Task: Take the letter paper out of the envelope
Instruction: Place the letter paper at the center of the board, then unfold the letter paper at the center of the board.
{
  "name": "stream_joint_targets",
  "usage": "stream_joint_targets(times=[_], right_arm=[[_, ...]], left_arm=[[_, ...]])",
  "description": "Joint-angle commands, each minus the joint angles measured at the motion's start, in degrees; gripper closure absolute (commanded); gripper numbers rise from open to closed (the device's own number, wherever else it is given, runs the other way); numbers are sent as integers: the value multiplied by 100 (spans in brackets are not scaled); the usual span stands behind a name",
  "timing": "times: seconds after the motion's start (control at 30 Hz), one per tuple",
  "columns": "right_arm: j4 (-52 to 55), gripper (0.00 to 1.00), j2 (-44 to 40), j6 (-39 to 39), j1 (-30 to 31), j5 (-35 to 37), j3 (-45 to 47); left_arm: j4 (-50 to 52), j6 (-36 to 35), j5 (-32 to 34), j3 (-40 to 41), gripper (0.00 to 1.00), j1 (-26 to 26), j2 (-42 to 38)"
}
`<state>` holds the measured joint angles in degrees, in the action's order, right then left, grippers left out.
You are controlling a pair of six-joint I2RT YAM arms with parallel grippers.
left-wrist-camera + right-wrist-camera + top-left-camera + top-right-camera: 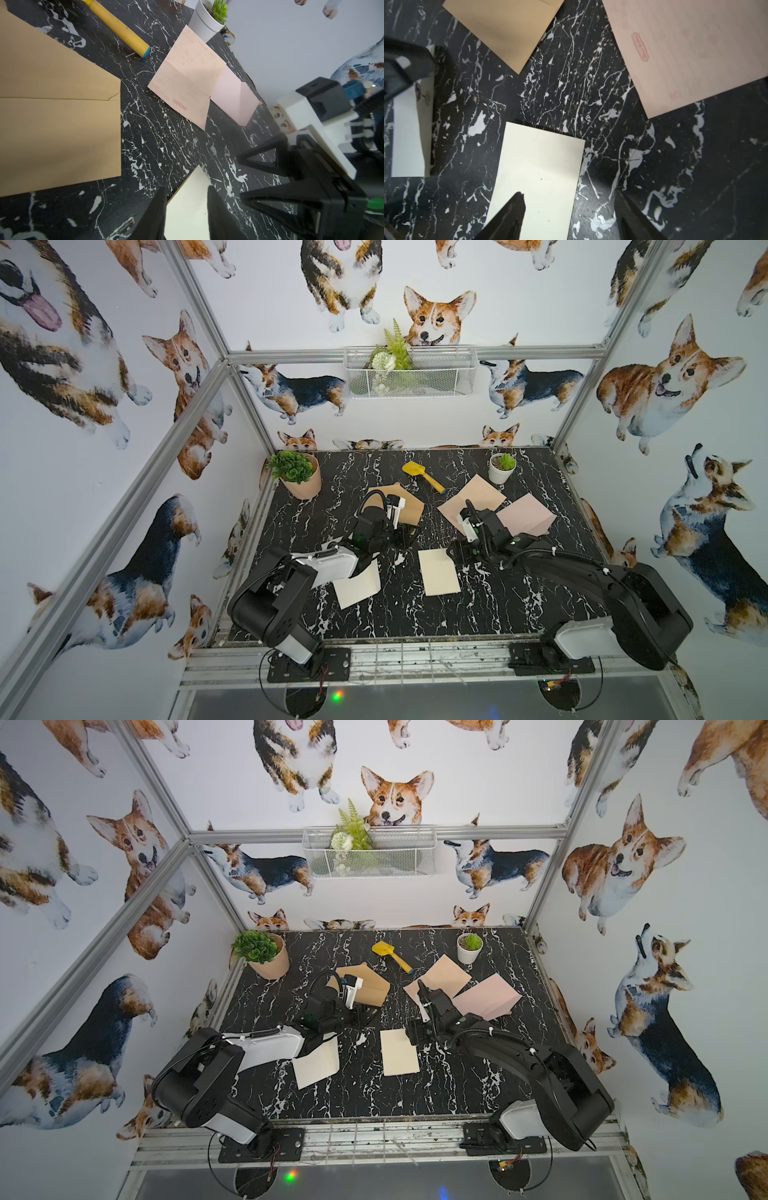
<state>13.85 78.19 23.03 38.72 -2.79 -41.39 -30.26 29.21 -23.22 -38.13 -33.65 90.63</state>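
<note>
Nearest, a cream rectangular letter paper (438,578) lies flat on the black marble-patterned worktop (395,616), fully out of the white paper envelope (355,587) beside it. The right end effector (569,195) hangs released over the sheet's far corner. The left end effector (186,188) hovers parted and empty. Beyond lies a tan paper envelope (409,510).

honestly the table (374,614) is that black marble-look stuff with a slight sheen, the brown envelope (58,124), cream sheet (542,162) and pink lined letter paper (187,83) are all matt paper, the yellow shovel (118,27) looks like smooth plastic, and the fingers (512,216) on the right gripper (569,192) are ribbed matt black plastic.
</note>
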Motion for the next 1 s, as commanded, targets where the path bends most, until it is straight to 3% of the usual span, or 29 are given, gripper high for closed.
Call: stream_joint_targets(times=[0.0, 0.1, 0.27, 0.5, 0.97], right_arm=[[834, 29, -26, 472, 763, 975, -124], [1780, 25, 355, 733, 1848, 2225, -862], [3160, 16, 1629, 847, 2833, 2872, -2335], [3945, 16, 2823, 864, 3194, 2974, -3187], [3965, 21, 3350, 607, 3379, 3270, -3442]], left_arm=[[290, 58, 191, -118, 62, -12, 39], [439, -53, 438, -82, 58, 7, -118], [516, -59, 886, 158, 50, 234, -468], [38, 164, 1054, 644, 49, 668, -781], [-101, 250, 989, 684, 46, 724, -725]])
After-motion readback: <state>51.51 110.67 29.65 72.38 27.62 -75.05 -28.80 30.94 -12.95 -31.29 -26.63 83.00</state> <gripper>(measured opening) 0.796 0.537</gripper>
